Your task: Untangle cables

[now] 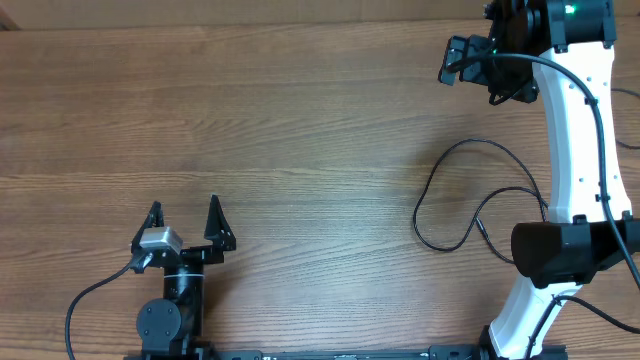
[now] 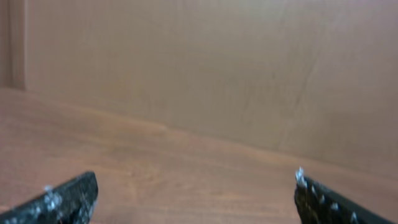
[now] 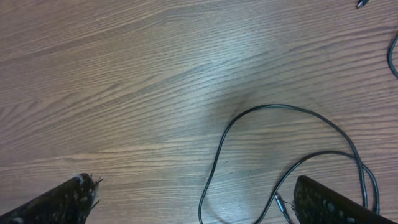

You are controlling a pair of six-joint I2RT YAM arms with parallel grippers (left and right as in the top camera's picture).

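Observation:
One thin black cable (image 1: 472, 142) lies in a loose loop on the wooden table at the right, beside the right arm's white link. In the right wrist view the cable (image 3: 280, 107) curves under the camera, and a small plug tip (image 3: 283, 205) lies by the right finger. Another bit of cable (image 3: 393, 56) shows at that view's right edge. My right gripper (image 1: 447, 62) is open and empty, held high at the far right above the table (image 3: 194, 186). My left gripper (image 1: 185, 207) is open and empty at the near left (image 2: 196, 186), far from the cable.
The wooden table (image 1: 300, 120) fills the view. The right arm's white link (image 1: 575, 140) stands over the cable's right side. Thicker black arm cables hang at the left base (image 1: 85, 300) and along the right arm (image 1: 598, 150). A wooden wall (image 2: 217, 62) shows ahead in the left wrist view.

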